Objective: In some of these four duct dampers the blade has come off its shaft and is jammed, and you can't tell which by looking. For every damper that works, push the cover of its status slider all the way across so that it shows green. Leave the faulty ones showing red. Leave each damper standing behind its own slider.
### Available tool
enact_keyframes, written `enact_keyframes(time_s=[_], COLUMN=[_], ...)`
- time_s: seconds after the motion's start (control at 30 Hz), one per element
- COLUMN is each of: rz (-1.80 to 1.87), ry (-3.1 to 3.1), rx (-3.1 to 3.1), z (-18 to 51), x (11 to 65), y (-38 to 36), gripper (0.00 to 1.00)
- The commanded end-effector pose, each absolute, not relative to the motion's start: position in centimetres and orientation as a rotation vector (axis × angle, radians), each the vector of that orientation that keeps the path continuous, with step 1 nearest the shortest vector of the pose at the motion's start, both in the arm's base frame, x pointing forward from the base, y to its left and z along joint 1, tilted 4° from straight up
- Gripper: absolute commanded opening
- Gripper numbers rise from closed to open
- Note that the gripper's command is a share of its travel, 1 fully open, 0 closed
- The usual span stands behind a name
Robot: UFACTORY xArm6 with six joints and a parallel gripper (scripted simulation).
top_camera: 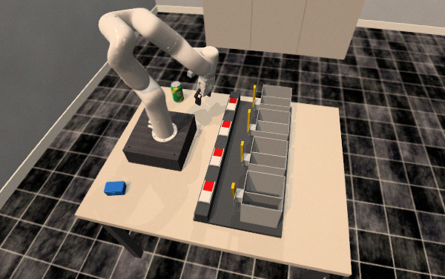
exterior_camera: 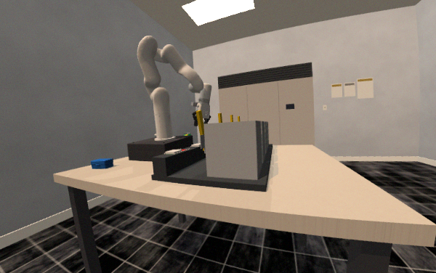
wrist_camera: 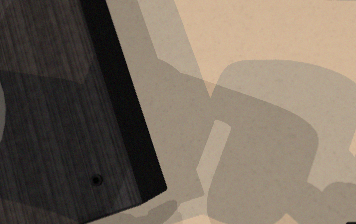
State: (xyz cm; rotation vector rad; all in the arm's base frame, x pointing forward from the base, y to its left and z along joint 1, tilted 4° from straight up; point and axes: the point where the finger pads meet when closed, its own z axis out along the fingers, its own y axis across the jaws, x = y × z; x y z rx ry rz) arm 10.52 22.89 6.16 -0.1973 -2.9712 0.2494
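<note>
The black end effector is wide open and holds nothing. The four grey box-shaped dampers stand apart from it, beyond the row of red-and-white sliders.

Green soda can and blue box on tabletop, well apart.

Open gap between row of yellow levers and slider rail; grey boxes block beyond.
</note>
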Motion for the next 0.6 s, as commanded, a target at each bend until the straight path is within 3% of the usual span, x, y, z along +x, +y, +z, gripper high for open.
enact_keyframes(time_s=[0.0, 0.57], rz=[0.248, 0.208], ry=[-2.971, -2.749], rx=[-0.325, -1.279], z=[6.7, 10.3], x=[11.6, 19.6], y=[23.2, 22.6], gripper=[1.0, 1.0])
